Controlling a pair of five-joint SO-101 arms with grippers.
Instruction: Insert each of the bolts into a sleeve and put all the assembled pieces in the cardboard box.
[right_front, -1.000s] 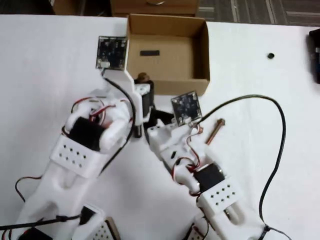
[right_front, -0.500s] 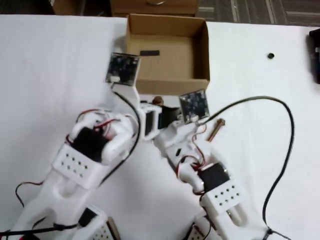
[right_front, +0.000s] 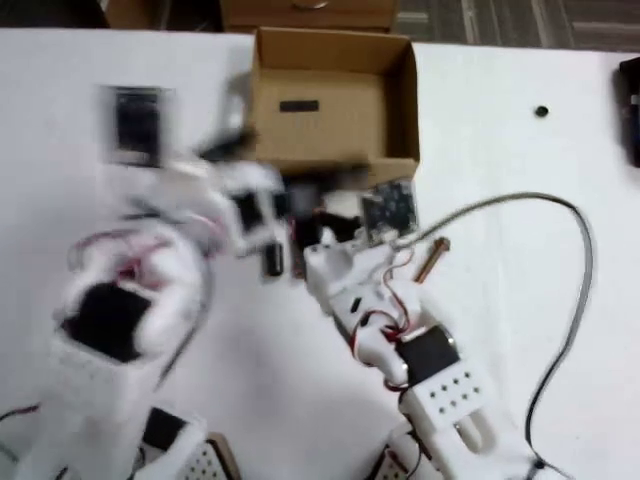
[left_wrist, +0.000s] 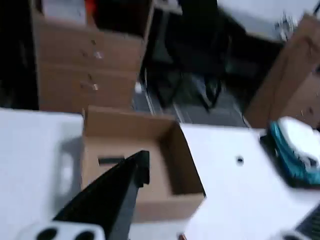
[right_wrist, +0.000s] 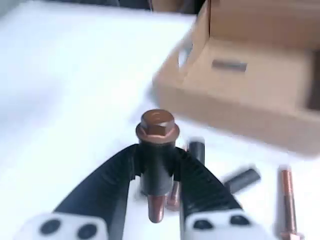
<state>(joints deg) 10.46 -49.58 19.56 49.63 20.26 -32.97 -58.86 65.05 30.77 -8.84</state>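
Note:
My right gripper is shut on a black sleeve with a copper bolt pushed through it, held upright above the table. In the high view this gripper sits just in front of the cardboard box. One black piece lies inside the box. My left gripper hangs blurred to the left of the box and looks across it. A loose bolt lies to the right of the right arm. Two empty sleeves and two more bolts lie under the held piece.
A small black part lies far right on the white table. A black cable loops along the right side. A dark object sits at the right edge. A drawer cabinet stands behind the table.
The left arm has pulled away from the bolt and swung left and up. The right arm has kept the bolt and sleeve and edged towards the box.

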